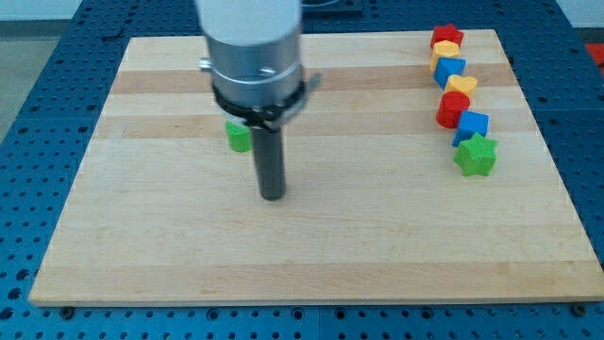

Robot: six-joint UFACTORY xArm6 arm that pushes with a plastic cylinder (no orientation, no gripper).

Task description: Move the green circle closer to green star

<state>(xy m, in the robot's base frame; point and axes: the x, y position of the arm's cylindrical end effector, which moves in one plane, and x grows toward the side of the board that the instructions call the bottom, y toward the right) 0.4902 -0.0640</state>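
Observation:
The green circle is a small green cylinder left of the board's middle, partly hidden behind the arm. My tip rests on the board just below and to the right of it, a short gap apart. The green star lies far to the view's right, at the bottom end of a column of blocks.
Above the green star, a column runs up the right side: a blue block, a red cylinder, a yellow heart, a blue block, a yellow block, a red star. The wooden board lies on a blue perforated table.

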